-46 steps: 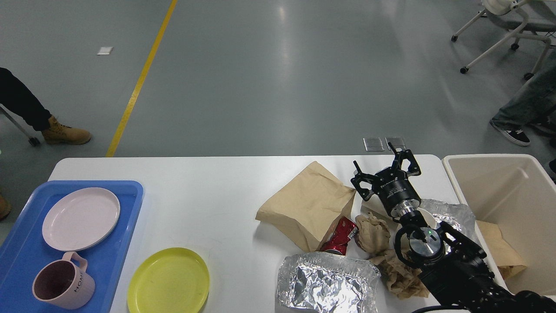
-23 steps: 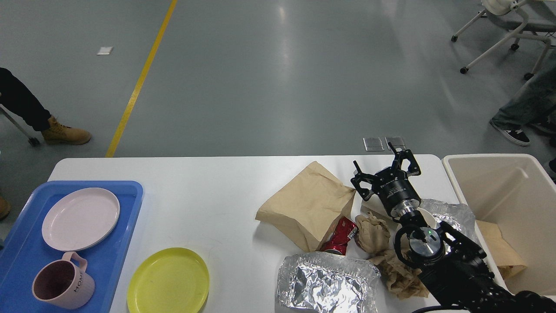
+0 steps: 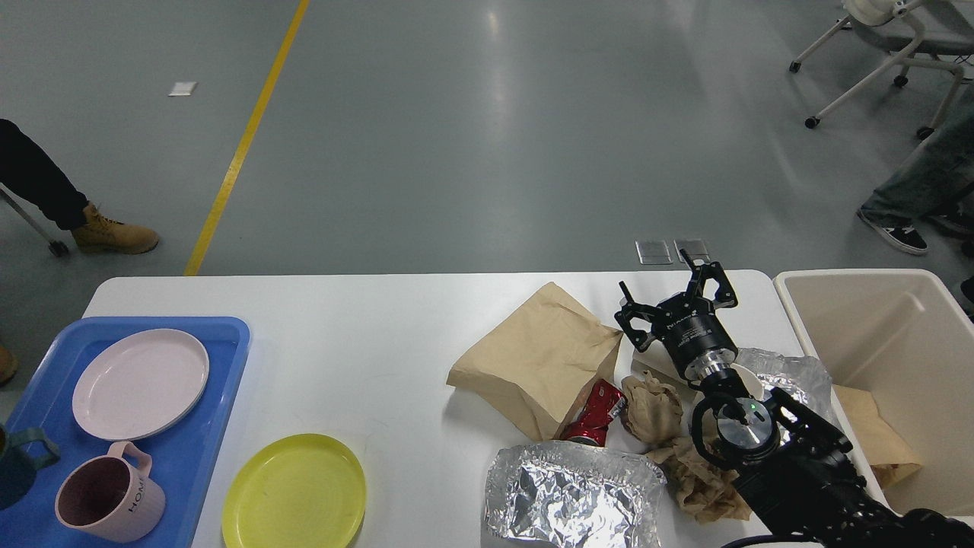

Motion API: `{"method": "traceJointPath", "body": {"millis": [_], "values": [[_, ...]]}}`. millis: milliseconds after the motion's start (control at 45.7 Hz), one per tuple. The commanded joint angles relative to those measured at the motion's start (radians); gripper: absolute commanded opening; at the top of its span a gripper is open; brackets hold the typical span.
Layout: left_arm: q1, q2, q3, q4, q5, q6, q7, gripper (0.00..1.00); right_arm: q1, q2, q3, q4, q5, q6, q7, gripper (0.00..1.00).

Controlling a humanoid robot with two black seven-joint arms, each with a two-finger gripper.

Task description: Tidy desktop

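Hovering just right of the brown paper bag (image 3: 542,354), the right pincer (image 3: 671,291) is spread wide, empty. A crushed red can (image 3: 596,415) lies on the tabletop (image 3: 365,335) against that bag's near edge. No left pincer is visible.

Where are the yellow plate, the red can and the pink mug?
yellow plate (image 3: 294,492), head view, middle of its dish.
red can (image 3: 596,415), head view, its crushed side.
pink mug (image 3: 114,495), head view, its outer wall.

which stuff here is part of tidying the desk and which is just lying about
Part of the job:
- desktop
- brown paper bag
- crushed red can
- crumpled paper
- foil tray
- yellow plate
- blue tray, with pink plate and pink mug
- beige bin
- right pincer, open

Just lying about:
- office chair
- tan boot
- yellow floor line
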State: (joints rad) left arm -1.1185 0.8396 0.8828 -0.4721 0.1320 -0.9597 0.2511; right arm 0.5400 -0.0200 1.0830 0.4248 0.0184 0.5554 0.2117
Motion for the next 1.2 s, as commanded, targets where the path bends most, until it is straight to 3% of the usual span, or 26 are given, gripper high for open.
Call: {"method": "traceJointPath", "body": {"millis": [0, 482, 1095, 1182], "values": [[0.025, -0.028, -0.034, 0.023, 0.001, 0.000, 0.027, 0.00, 0.000, -0.002, 0.000, -0.001, 0.000, 0.000, 0.000, 1.00], [0.117, -0.088, -0.120, 0.109, 0.001, 0.000, 0.103, 0.00, 0.000, 0.000, 0.000, 0.000, 0.000, 0.000, 0.000, 1.00], [0.144, -0.119, -0.133, 0.109, 0.024, 0.000, 0.103, 0.00, 0.000, 0.000, 0.000, 0.000, 0.000, 0.000, 0.000, 1.00], [0.146, -0.119, -0.133, 0.109, 0.023, 0.000, 0.103, 0.05, 0.000, 0.000, 0.000, 0.000, 0.000, 0.000, 0.000, 1.00]]}}
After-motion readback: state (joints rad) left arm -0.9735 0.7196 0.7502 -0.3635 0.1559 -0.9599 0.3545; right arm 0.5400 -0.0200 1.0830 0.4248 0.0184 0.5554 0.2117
